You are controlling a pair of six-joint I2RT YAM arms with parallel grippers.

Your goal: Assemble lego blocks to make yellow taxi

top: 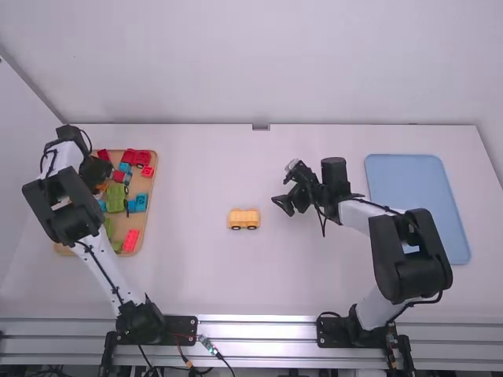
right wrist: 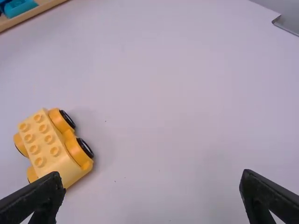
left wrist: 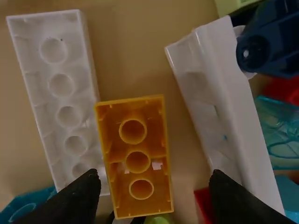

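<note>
The yellow car base [top: 244, 220] stands at eight o'clock from the right gripper [top: 284, 191], whose fingers are wide apart and empty. At nine o'clock from the base lies the tray [top: 154, 181]; above its upturned yellow block [left wrist: 138, 148], the left gripper [top: 98, 170] is open, holding nothing.

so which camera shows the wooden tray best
The high view, where much of the wooden tray is in sight, though the left arm covers part. The left wrist view shows its floor close up; the right wrist view, a piece of rim.
</note>
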